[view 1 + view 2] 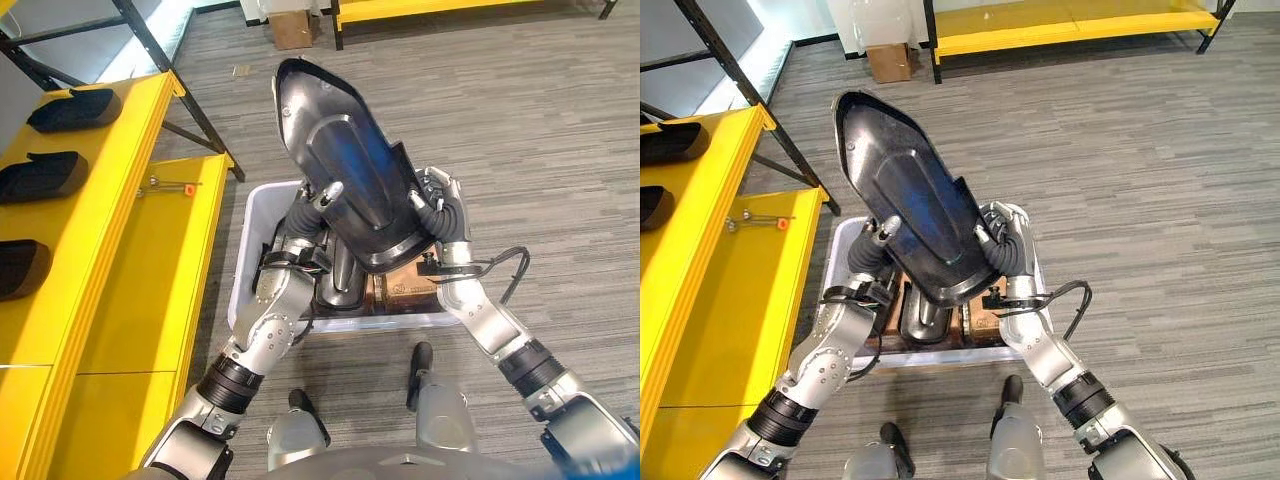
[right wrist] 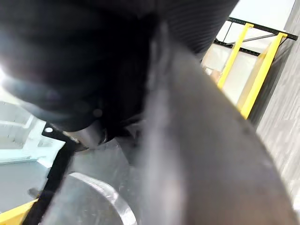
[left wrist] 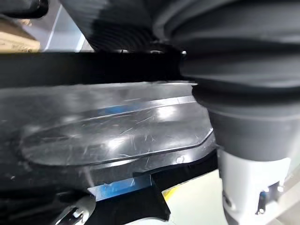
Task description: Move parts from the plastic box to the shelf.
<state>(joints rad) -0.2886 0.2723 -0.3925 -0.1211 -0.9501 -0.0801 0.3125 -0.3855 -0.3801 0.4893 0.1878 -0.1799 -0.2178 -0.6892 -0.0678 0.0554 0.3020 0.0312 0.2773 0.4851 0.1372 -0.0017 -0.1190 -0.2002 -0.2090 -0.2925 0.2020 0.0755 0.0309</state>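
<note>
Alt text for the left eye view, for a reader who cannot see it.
The right hand holds a large black part above the plastic box; the left hand is open at the part. The yellow shelf at the robot's left carries three dark parts.

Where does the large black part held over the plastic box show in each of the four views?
Left eye view: black part, centre, above the plastic box.
Right eye view: centre-left.
Left wrist view: glossy surface across the middle.
Right wrist view: probably the blurred dark surface; cannot tell.
Shared landmark: yellow shelf.

Cardboard box (image 1: 292, 29) on grey floor (image 1: 540, 120); small tool (image 1: 168, 186) far left.
</note>
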